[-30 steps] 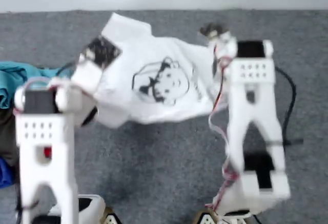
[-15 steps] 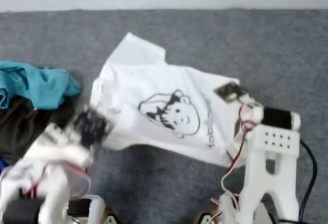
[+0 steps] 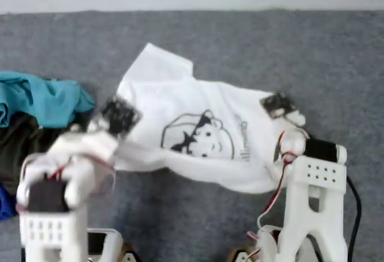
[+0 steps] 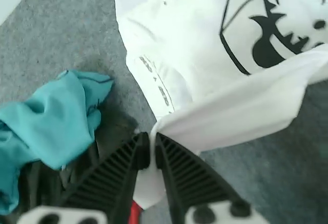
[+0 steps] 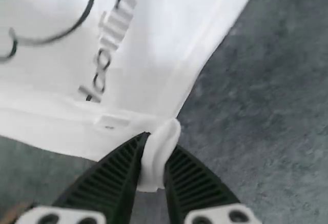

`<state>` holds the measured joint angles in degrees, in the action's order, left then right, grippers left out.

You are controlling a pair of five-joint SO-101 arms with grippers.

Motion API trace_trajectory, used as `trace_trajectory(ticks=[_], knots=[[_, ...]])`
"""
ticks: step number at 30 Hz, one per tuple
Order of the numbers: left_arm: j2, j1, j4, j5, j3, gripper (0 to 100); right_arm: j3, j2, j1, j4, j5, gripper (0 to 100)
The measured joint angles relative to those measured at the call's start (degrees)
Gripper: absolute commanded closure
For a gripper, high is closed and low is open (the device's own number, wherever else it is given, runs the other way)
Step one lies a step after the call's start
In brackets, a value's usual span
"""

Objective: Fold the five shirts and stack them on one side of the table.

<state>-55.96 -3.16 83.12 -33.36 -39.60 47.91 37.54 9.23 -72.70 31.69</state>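
We see the grey table [image 3: 312, 52] with a white shirt [image 3: 180, 103] spread across its middle, print up. The print is a black cartoon face with a line of lettering beside it. The shirt lies askew, one short sleeve pointing toward the far edge, and its near edge is drawn up into a taut fold between the two arms.

To the left sits a heap of clothes. A teal shirt [image 3: 48, 97] lies crumpled on top of a dark one [image 3: 24, 148], with a bit of blue cloth [image 3: 5, 205] at the edge.

The left gripper [image 3: 120, 115] is just beside the teal shirt. Its jaws are closed almost together on a pinch of the white shirt's edge [image 4: 148, 144]. The right gripper [image 3: 279, 106] is at the shirt's opposite side, its jaws clamped on a bunched corner of the hem [image 5: 154, 152], close to the lettering.
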Motion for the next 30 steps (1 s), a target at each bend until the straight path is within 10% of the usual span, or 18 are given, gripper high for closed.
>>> trace_trajectory(ticks=[12,30], knots=[[42.8,0.0,-26.7,1.5,17.0,98,-0.7,-9.0,-4.2,25.3,-11.4,98.8],[102.8,2.5,-19.9,5.6,82.3,98,-50.4,-62.0,-4.2,21.6,-17.7,98.8]])
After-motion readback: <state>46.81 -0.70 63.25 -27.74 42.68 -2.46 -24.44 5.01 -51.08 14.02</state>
